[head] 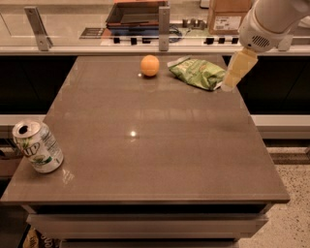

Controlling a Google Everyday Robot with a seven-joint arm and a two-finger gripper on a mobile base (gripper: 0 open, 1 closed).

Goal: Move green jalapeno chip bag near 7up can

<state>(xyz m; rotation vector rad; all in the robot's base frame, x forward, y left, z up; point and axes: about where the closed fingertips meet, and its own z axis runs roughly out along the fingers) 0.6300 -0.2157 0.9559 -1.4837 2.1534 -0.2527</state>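
Note:
The green jalapeno chip bag (pixel 197 72) lies flat at the far right of the brown table (pixel 145 145). The 7up can (pixel 37 146) stands, slightly tilted, at the near left corner of the table. My gripper (pixel 233 73) hangs from the white arm at the upper right, its pale yellow fingers pointing down just right of the bag's right end, still well above it. Nothing is held in it.
An orange fruit (pixel 149 65) sits left of the bag at the far side. Behind the table runs a counter (pixel 97 43) with metal posts, a dark tray (pixel 135 14) and a cardboard box (pixel 227 17). The table's right edge is just below the gripper.

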